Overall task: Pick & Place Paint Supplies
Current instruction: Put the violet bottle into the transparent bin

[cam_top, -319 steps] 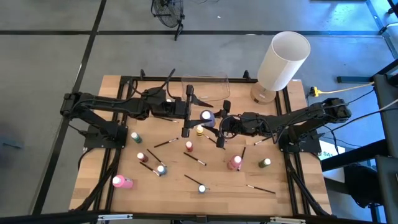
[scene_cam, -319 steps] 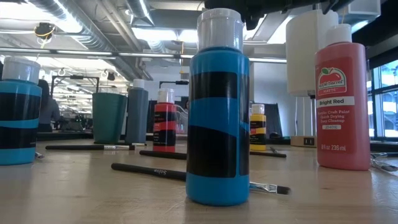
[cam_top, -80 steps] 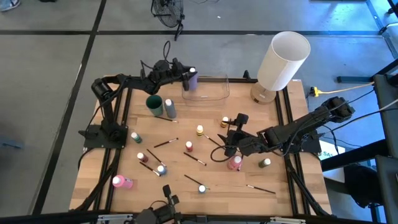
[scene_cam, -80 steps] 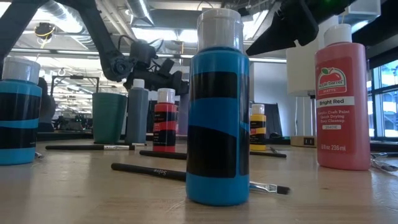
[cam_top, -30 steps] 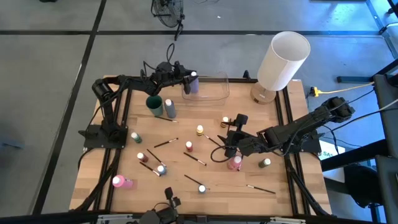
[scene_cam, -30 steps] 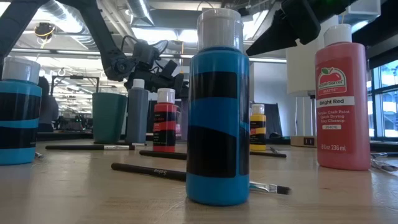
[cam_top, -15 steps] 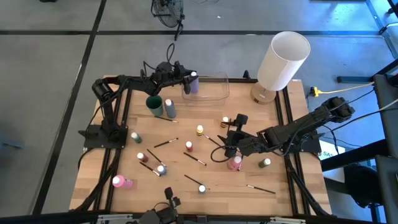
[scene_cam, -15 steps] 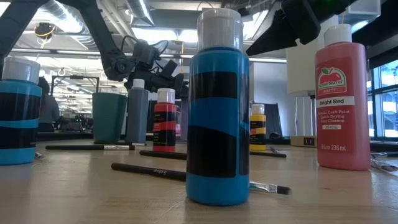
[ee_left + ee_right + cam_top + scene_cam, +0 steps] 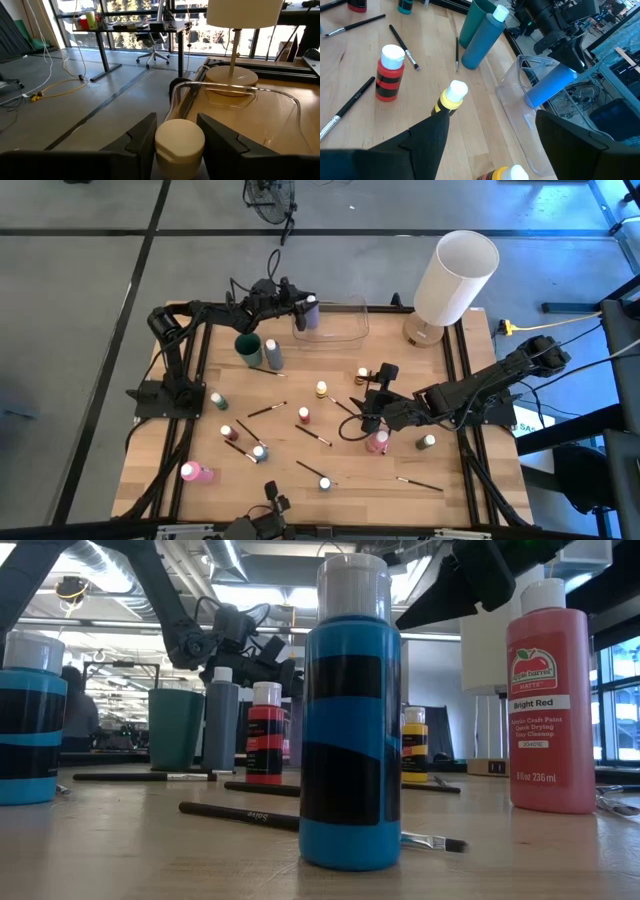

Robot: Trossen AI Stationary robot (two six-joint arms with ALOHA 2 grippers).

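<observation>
My left gripper (image 9: 300, 308) is shut on a lilac-blue paint bottle (image 9: 308, 314) with a white cap (image 9: 179, 142), over the left end of the clear container (image 9: 342, 322) at the table's far side. The right wrist view shows this bottle (image 9: 549, 86) tilted above the container (image 9: 517, 102). My right gripper (image 9: 365, 416) hovers open mid-table, right of centre. A yellow bottle (image 9: 451, 97) stands ahead of its fingers, and a pink bottle (image 9: 377, 442) stands just nearer. Other bottles and dark brushes (image 9: 312, 435) are spread over the table. My left gripper has the bottle's top end between its two fingers, one on each side at the cap (image 9: 172, 131). The fingers come nearly level from the table's left. The bottle hangs tilted, its bottom (image 9: 534, 99) over the container. Whether that bottom touches the container I cannot tell.
A large white cylinder (image 9: 455, 275) stands at the far right. A dark green cup (image 9: 248, 346) and a grey bottle (image 9: 273, 356) stand near the container. A red bottle (image 9: 303, 416), a blue-and-black bottle (image 9: 350, 730) and several brushes lie between my arms.
</observation>
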